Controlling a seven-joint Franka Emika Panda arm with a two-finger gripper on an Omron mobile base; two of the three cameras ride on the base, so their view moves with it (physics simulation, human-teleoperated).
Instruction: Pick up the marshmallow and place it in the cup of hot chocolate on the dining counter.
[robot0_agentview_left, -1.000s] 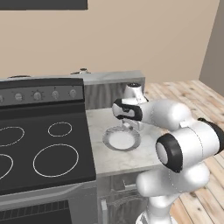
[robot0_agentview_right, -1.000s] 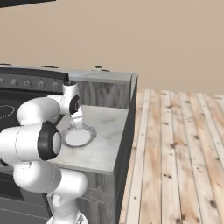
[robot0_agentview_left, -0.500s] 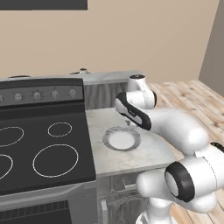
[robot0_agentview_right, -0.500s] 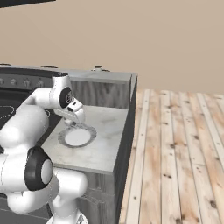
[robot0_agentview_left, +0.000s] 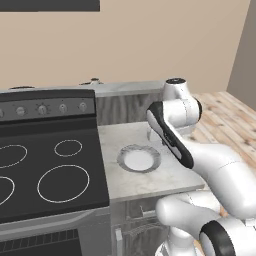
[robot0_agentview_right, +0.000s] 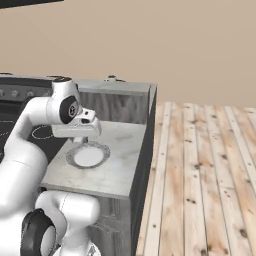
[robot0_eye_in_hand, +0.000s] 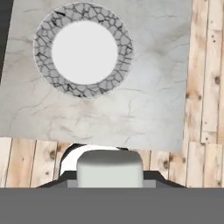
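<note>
The marshmallow (robot0_eye_in_hand: 109, 167) is a pale squarish block at the bottom of the hand view, and my gripper (robot0_eye_in_hand: 110, 180) is shut on it with a dark fingertip on each side. In the right base view my gripper (robot0_agentview_right: 82, 141) hangs pointing down over the short marble counter (robot0_agentview_right: 117, 165), its fingertips seen against the far edge of the round grey plate (robot0_agentview_right: 75, 159). The cup of hot chocolate and the dining counter are out of view.
The empty plate (robot0_agentview_left: 125, 155) with its crackled grey rim (robot0_eye_in_hand: 43, 65) lies mid-counter. A black stove (robot0_agentview_left: 45, 170) adjoins the counter on the left, a grey wood-grain panel (robot0_agentview_left: 125, 107) rises behind it, and wooden floor (robot0_agentview_right: 200, 175) lies to the right.
The arm has swung round, its elbow dropping low to the right side. The hand has risen and drawn back from the plate with the marshmallow in it. The plate has not moved.
</note>
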